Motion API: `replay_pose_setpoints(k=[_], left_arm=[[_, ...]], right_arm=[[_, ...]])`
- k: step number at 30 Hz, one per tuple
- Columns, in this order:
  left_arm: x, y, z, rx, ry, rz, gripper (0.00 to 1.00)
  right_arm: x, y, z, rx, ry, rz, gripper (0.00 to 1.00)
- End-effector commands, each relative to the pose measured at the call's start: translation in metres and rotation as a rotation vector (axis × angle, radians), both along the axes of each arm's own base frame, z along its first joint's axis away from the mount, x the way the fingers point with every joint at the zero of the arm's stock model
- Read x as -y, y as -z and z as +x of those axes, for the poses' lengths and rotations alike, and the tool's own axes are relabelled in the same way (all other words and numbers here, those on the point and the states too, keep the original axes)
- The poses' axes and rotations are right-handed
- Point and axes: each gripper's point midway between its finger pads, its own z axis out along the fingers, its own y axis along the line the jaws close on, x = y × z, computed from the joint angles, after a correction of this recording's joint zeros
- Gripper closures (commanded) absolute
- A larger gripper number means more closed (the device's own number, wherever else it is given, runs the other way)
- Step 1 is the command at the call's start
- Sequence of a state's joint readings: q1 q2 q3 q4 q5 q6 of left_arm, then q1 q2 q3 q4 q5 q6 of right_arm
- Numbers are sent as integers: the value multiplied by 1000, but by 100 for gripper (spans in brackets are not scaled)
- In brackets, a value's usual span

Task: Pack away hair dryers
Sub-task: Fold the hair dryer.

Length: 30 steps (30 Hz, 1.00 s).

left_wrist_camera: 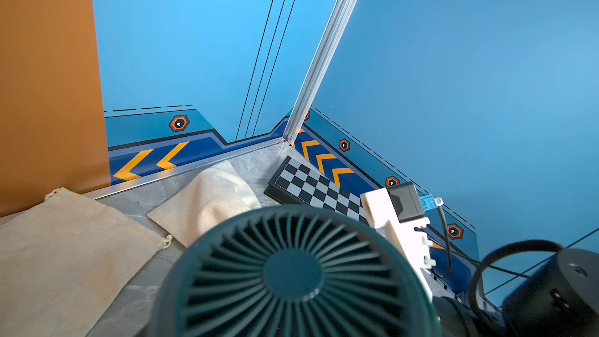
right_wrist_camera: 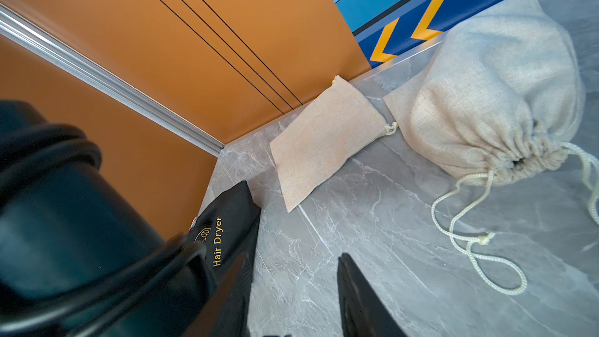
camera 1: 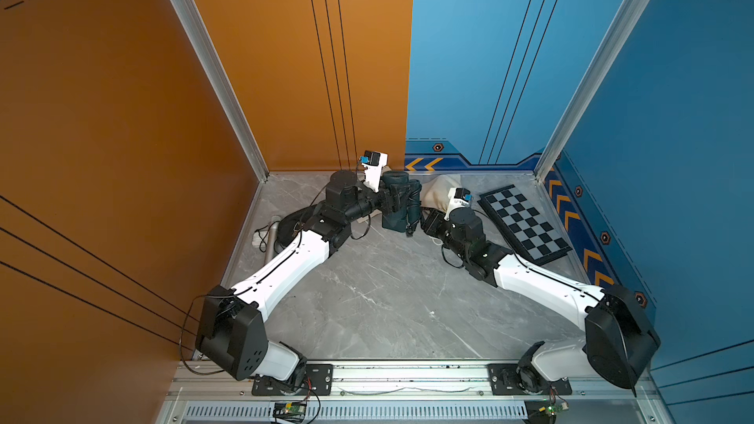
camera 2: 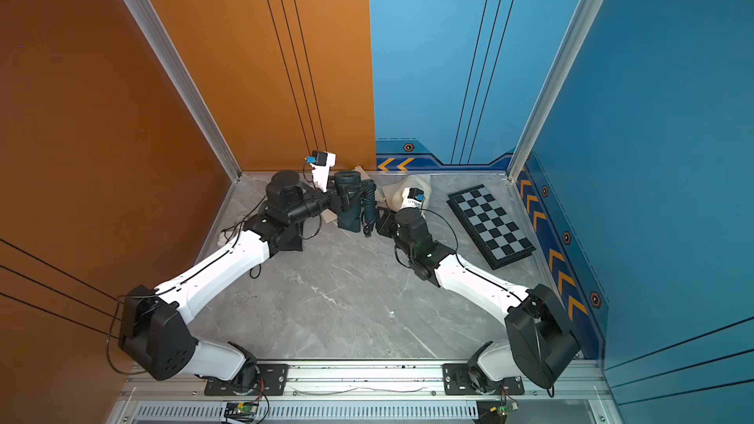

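A blackish-teal hair dryer (camera 1: pixel 395 214) with its black cord (camera 1: pixel 414 205) wound around it is near the back wall in both top views. My left gripper (camera 1: pixel 392 201) is shut across its body. In the left wrist view the dryer's round rear grille (left_wrist_camera: pixel 293 272) fills the lower part and hides the jaws. My right gripper (camera 1: pixel 426 220) sits just right of the dryer. In the right wrist view it (right_wrist_camera: pixel 295 290) is open over bare table, with the dryer (right_wrist_camera: pixel 64 228) beside one finger (right_wrist_camera: pixel 240 286). No other hair dryers show.
A filled beige drawstring pouch (right_wrist_camera: pixel 492 98) lies at the back, with a flat beige pouch (right_wrist_camera: pixel 324 141) to its left. A black pouch lettered "Hair Dryer" (right_wrist_camera: pixel 227 222) lies left of the dryer, beneath my left arm. A chessboard (camera 1: pixel 524 222) lies at the right, and a silver rod (camera 1: pixel 271 242) at the left wall.
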State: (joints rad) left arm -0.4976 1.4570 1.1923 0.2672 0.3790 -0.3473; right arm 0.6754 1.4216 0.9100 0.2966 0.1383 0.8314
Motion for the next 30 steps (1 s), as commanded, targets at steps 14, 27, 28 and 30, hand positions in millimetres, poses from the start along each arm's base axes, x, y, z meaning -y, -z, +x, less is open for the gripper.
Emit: replay_pose_setpoints(k=[14,27,28,30], left_arm=[[21,-47,-26,92,206,-156,100],[-1,-82,-16,46,341,-439,100],[-2,-85,-15,50,347,-456,100],[0,-86,-14,50,353,-462,100]], right_arm=[[-15,-59,-52,128,-276,57,42],[45,-120,-78,525,-371,166,20],[44,-122,-78,541,-376,171,20],[44,-122,-76,563,-372,178,20]])
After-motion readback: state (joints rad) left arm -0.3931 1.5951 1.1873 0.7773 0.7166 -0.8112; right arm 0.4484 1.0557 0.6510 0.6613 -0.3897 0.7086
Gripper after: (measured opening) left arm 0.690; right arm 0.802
